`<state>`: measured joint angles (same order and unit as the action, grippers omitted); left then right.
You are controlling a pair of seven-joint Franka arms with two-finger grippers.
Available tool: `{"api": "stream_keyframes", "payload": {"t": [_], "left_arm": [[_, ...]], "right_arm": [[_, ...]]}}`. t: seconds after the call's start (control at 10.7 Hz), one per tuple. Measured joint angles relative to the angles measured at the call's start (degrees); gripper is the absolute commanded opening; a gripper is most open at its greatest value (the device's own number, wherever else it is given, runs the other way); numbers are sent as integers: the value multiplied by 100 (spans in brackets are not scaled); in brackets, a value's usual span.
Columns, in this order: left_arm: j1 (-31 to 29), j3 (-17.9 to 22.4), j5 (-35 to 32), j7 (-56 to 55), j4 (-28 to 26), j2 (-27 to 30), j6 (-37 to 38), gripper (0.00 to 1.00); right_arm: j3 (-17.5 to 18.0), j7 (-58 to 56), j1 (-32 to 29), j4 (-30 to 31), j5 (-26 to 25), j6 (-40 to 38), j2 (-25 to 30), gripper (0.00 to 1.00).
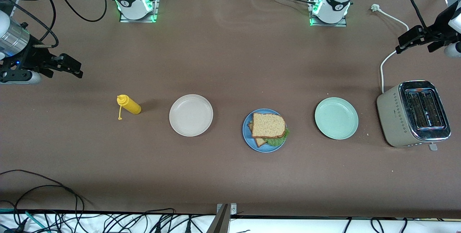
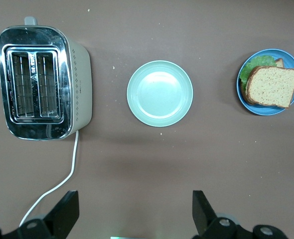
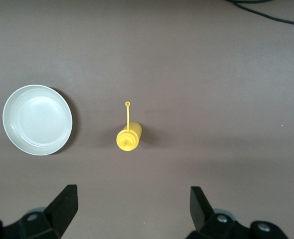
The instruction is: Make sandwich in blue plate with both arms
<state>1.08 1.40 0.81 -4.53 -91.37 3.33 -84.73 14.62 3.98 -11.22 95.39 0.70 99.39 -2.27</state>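
Observation:
The sandwich [image 1: 268, 125] lies on the blue plate [image 1: 248, 136] mid-table: a brown bread slice on top, green lettuce and a second slice peeking out beneath. The left wrist view shows the sandwich [image 2: 274, 85] and blue plate [image 2: 266, 111] too. My left gripper [image 1: 401, 44] hangs open and empty over the left arm's end of the table, above the toaster's cord; its jaws [image 2: 135, 199] stand wide over bare tabletop. My right gripper [image 1: 74, 68] hangs open and empty over the right arm's end, and its jaws [image 3: 133, 191] frame bare table.
A pale mint-green plate [image 1: 336, 118] and a toaster [image 1: 414, 114] with a white cord [image 1: 382, 68] stand toward the left arm's end. A beige-white plate [image 1: 191, 115] and a yellow squeeze bottle [image 1: 129, 105] standing upright sit toward the right arm's end. Loose cables run along the table's near edge.

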Motion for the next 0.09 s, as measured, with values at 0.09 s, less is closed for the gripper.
{"api": "stream_keyframes", "payload": {"t": [0.09], "left_arm": [[0, -1, 0, 0, 7, -9, 0, 100]], "right_arm": [[0, 0, 0, 0, 6, 0, 0, 100]]}}
